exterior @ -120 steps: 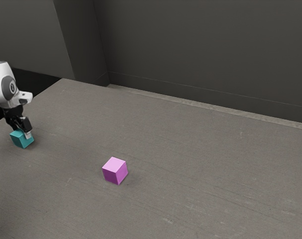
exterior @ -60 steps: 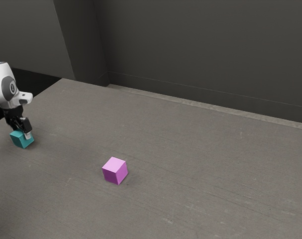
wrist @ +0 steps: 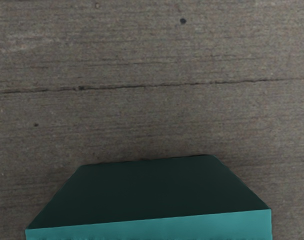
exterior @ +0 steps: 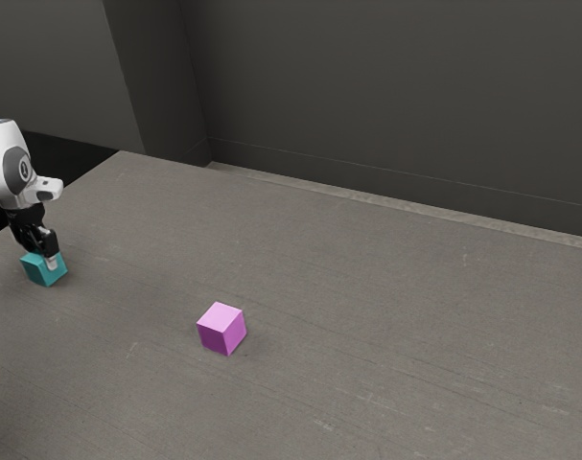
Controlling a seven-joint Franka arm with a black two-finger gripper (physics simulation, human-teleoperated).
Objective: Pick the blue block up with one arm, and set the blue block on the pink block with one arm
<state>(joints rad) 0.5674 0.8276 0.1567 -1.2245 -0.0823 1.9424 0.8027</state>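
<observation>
The blue block (exterior: 45, 273) sits on the gray table (exterior: 386, 316), far over at the exterior view's left. It looks more blue-green than blue. The gripper (exterior: 43, 257) is right on top of it, coming straight down and touching its top part. I cannot tell if the gripper is squeezing the block or just sitting loose around it. The bottom of the block looks like it is on the table.

In the wrist view the blue block (wrist: 152, 200) is big and close, right under the hand. Its top is bright and its side is dark. There is bare gray table just past it. Farther out a thin crack (wrist: 141, 86) runs across the gray table, with a few little dark dots near it.

The pink block (exterior: 221, 328) is well apart from the blue block, toward the exterior view's right and nearer the camera. It stands alone.

The white arm (exterior: 3, 168) goes up from the gripper. It has a round dark mark (exterior: 23, 168) on its side with something inside, too small to read.

Behind the table is a dark wall (exterior: 386, 86).
</observation>
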